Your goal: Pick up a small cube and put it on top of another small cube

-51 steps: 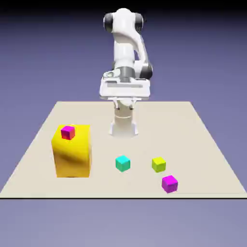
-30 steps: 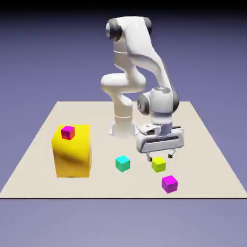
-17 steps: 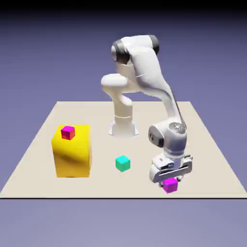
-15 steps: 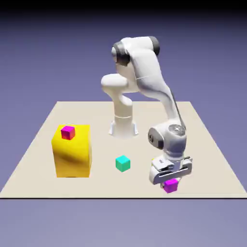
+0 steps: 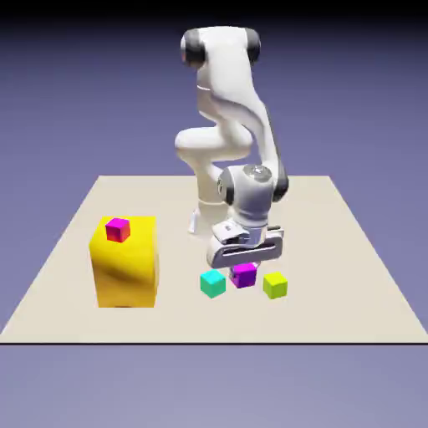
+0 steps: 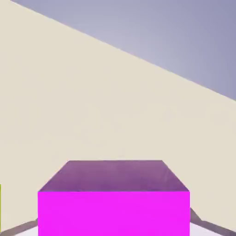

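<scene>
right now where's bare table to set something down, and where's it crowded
Bare: the table on the exterior view's right of the yellow-green cube, and the front strip. Crowded: the teal cube and yellow-green cube, with the gripper carrying a magenta cube between them. The yellow block bears the other magenta cube.

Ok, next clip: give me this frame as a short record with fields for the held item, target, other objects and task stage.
held item: magenta cube between the jaws of the gripper, off the table
target: second magenta cube, on top of the yellow block
other objects: teal cube, yellow-green cube, both on the table
task stage: cube picked up, not yet stacked
</scene>
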